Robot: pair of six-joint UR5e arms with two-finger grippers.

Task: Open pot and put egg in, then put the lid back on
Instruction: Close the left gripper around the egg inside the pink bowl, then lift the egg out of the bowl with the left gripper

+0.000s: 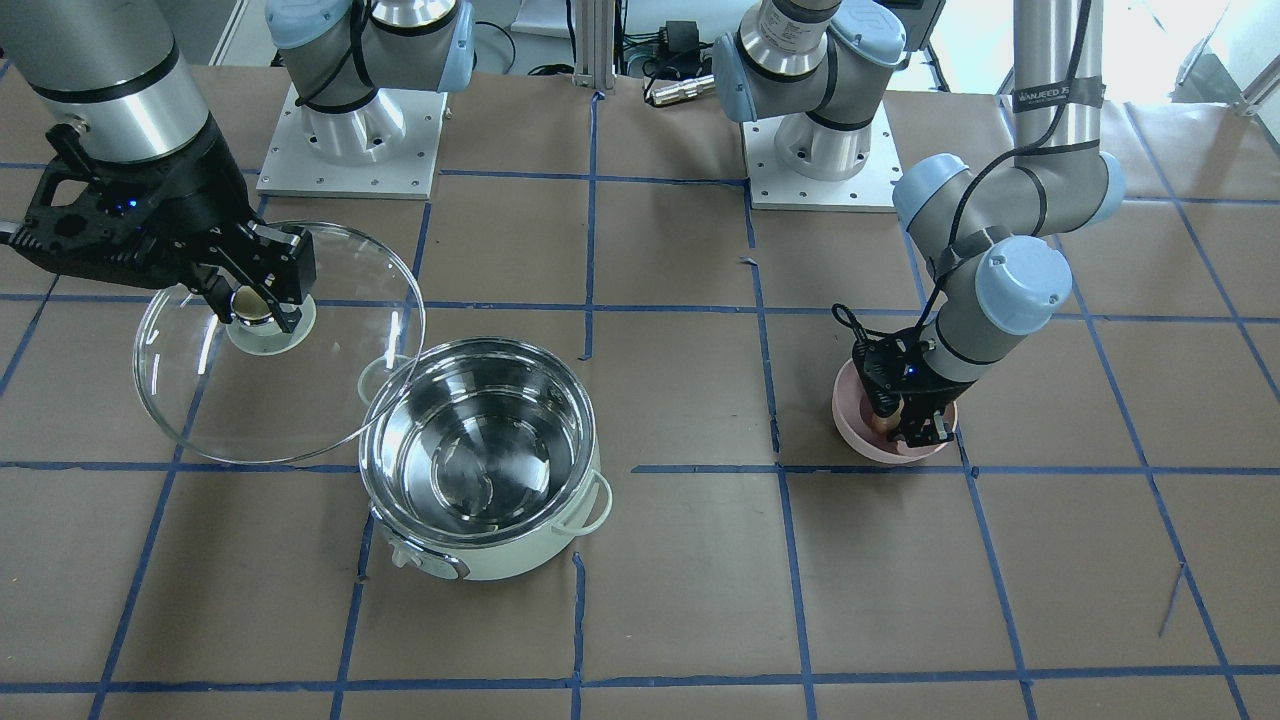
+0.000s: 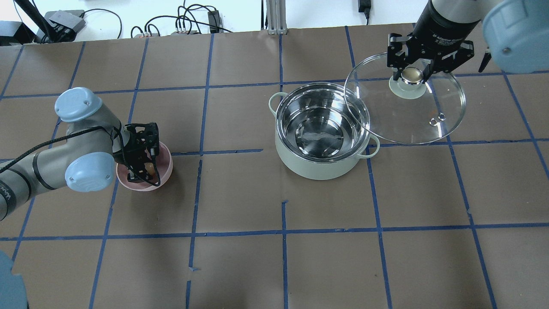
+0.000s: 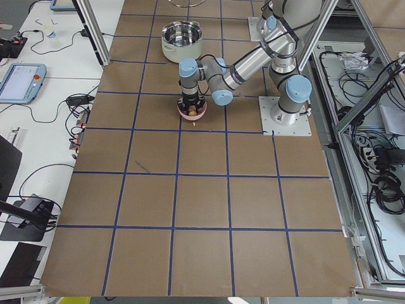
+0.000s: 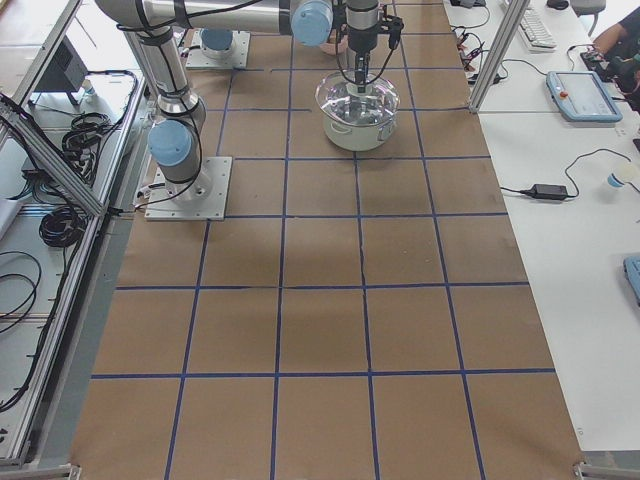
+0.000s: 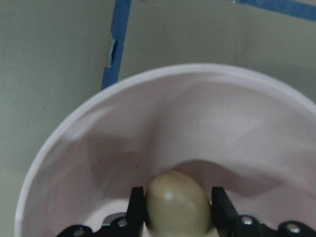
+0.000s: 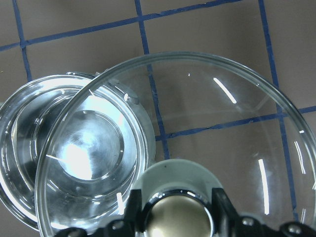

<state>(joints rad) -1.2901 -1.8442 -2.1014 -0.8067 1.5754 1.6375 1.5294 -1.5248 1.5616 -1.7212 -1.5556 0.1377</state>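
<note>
Left gripper [image 2: 145, 166], you will note, pinches the egg [image 5: 178, 200] in the bowl [image 5: 98, 163] toward the worktop's left end, while right gripper [image 2: 411, 74] clamps the knob [image 6: 175, 215] of the lid [image 2: 411, 124], holding it aside so the pot [image 2: 317, 167] lies open.

- Robotics lab or test cell, not a home kitchen.
- Two grey-and-blue industrial robot arms [image 1: 1010, 190], bolted onto metal base plates [image 1: 420, 150] at the top of the front-facing view.
- Large table [image 1: 680, 580] papered in brown and marked off into squares with blue tape [image 1: 590, 240].
- Aluminium frame post [image 3: 92, 31] at the upper left of the left-side view.
- Control tablet [image 3: 22, 81] with a red button at that view's left edge, on a white bench.
- Loose cables [image 2: 188, 23] and a power brick [image 2: 64, 19] along the top of the overhead view.
- Thick cable bundles [image 3: 383, 183] down the right edge of the left-side view.
- Keyboard [image 4: 535, 30] at the upper right of the right-side view.
</note>
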